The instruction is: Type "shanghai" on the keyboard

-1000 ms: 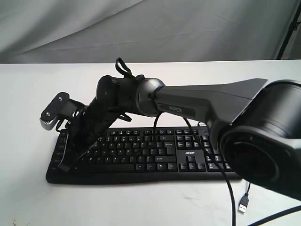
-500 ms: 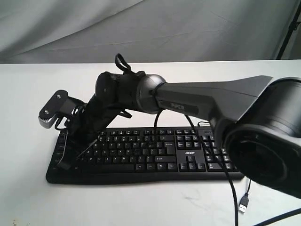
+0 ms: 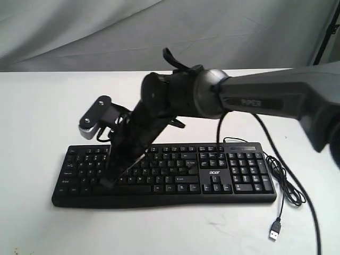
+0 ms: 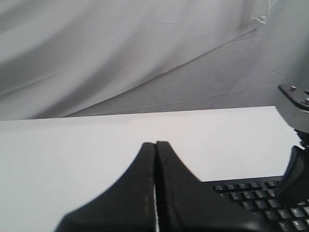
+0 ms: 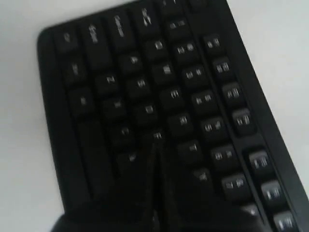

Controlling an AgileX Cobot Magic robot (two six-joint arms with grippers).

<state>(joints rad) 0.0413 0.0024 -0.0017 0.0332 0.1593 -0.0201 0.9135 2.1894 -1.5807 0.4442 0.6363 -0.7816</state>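
The black keyboard (image 3: 212, 172) lies across the white table, its "acer" logo by the number pad. My right arm reaches over it from the right, and my right gripper (image 3: 106, 183) points down at the left letter keys, close above or touching them. In the right wrist view the right gripper (image 5: 155, 145) is shut and empty, its tip among blurred keys of the keyboard (image 5: 193, 72). My left gripper (image 4: 155, 143) is shut and empty, held over bare table beside the keyboard's (image 4: 251, 193) left end. It does not show in the exterior view.
The keyboard's thin black cable (image 3: 289, 180) loops on the table at the right and ends in a loose USB plug (image 3: 274, 232). A grey cloth backdrop (image 3: 159, 32) hangs behind the white table (image 3: 32, 106). The right wrist camera (image 3: 94, 119) juts out above the keyboard's left part.
My right arm has swung to the right along the keyboard, carrying the shut gripper from the far left edge to keys further in. The keyboard has not moved.
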